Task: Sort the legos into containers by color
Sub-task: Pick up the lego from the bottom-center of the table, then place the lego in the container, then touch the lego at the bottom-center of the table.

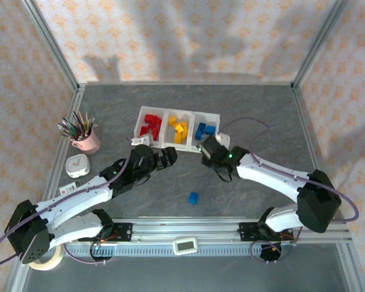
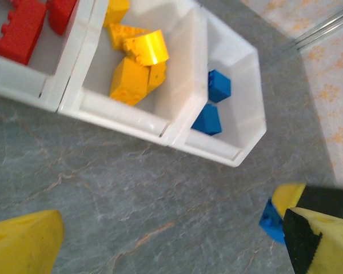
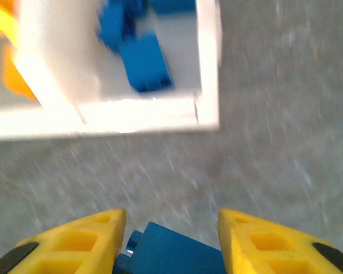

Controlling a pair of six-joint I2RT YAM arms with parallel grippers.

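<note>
Right fingers [image 3: 74,240] narrow, clamped on blue lego [image 3: 171,251]; its long axis runs finger to finger, just short of near wall of tray [image 2: 131,123], blue compartment. Left fingers [image 2: 23,242] spread wide, nothing between them, facing same wall. Tray mid-counter [image 1: 261,109], long axis along far edge; red legos [image 1: 149,125], yellow legos [image 1: 180,128], blue legos [image 1: 205,129] left to right. Loose blue lego [image 1: 193,198] near middle of near edge.

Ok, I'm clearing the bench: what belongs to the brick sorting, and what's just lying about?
Job: translucent white three-compartment plastic tray; red plastic bricks, yellow plastic bricks, blue plastic bricks inside it; loose blue brick; blue brick gripped by the right gripper.
Lying about: pink cup of pencils; small white square clock; pale tape roll; white timer-like gadget.
</note>
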